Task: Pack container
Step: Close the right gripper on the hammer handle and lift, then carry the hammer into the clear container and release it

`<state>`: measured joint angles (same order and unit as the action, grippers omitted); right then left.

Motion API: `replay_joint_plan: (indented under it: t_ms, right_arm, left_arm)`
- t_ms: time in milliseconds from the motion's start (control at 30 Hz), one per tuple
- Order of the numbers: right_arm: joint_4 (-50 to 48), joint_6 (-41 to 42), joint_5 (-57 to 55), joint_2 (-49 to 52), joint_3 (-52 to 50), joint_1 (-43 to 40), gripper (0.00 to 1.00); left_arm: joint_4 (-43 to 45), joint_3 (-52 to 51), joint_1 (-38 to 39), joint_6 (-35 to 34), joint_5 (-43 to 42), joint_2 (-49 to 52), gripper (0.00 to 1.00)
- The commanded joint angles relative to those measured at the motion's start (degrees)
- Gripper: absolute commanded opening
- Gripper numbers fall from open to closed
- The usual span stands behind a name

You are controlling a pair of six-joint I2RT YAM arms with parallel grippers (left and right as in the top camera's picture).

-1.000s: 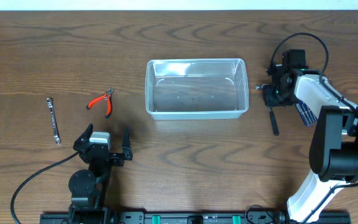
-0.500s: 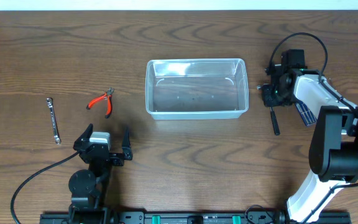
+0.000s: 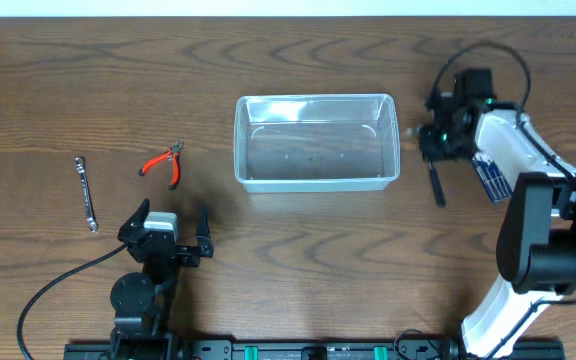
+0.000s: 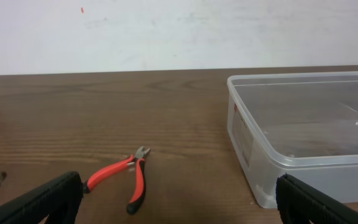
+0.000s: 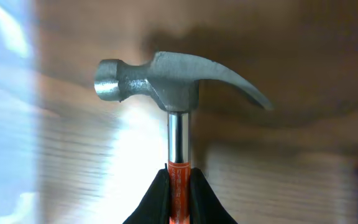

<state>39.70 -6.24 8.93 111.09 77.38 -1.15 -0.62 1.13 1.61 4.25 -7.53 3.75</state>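
Two robot arms work at a wooden table [image 3: 298, 270], with the clear container [image 3: 316, 141] standing empty near the middle, slightly toward the far edge. The right gripper [image 3: 436, 143] sits just off the container's right end wall. Its black fingers [image 5: 151, 199] are pressed together on the shaft of a hammer [image 5: 173, 93], pinching it just below the steel head, where the shaft turns orange. In the right wrist view the head lies crosswise, face to the left and claw curving right, above blurred wood grain. A pale blur at the left edge of that view is the container wall. From overhead, the hammer's dark handle [image 3: 434, 185] runs from the gripper toward the near edge of the table. Whether the hammer rests on the wood or hangs above it cannot be told.

The left gripper [image 3: 173, 222] is held up high near the front of the table, its fingers [image 4: 42, 199] spread wide with nothing between them. Ahead of it lie red-handled pliers [image 4: 129, 180], with a small wrench [image 3: 87, 192] further to its left, both well apart from the container. In the left wrist view the container [image 4: 303, 149] stands to the right of the pliers, against a white wall [image 4: 166, 31] behind the table.
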Motion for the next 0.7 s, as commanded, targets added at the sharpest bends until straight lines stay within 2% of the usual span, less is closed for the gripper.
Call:
replay_joint_plan:
  t_ms: [0,133,200,300,400,500,667]
  right_arm:
    - [0.33,-0.94,0.42,-9.29,8.9,2.84,0.01]
    - [2.27,-9.25,0.37,-13.68,14.05,8.55,0.01]
    - [5.25,-18.71,3.48,-14.14,15.17,13.05,0.01]
    - [11.85,-37.22,8.31,-12.74,14.78,19.63,0.01]
    - [15.02,-46.84,7.82,-9.2,14.58,23.78,0.01]
    - [15.04,-51.01,7.89,-4.39,14.58,25.62,0.01]
    - [12.13,-51.71,10.47,4.28,14.58,25.99,0.01]
  left_arm:
    - [-0.22,-0.85,-0.28,-0.74,-0.85,-0.04,0.98]
    - [-0.22,-0.85,-0.28,-0.74,-0.85,-0.04,0.98]
    - [-0.22,-0.85,-0.28,-0.74,-0.85,-0.04,0.98]
    - [-0.2,-0.85,-0.28,-0.74,-0.85,-0.04,0.98]
    - [-0.22,-0.85,-0.28,-0.74,-0.85,-0.04,0.98]
    - [-0.2,-0.85,-0.28,-0.74,-0.85,-0.04,0.98]
    - [-0.22,-0.85,-0.28,-0.74,-0.85,-0.04,0.98]
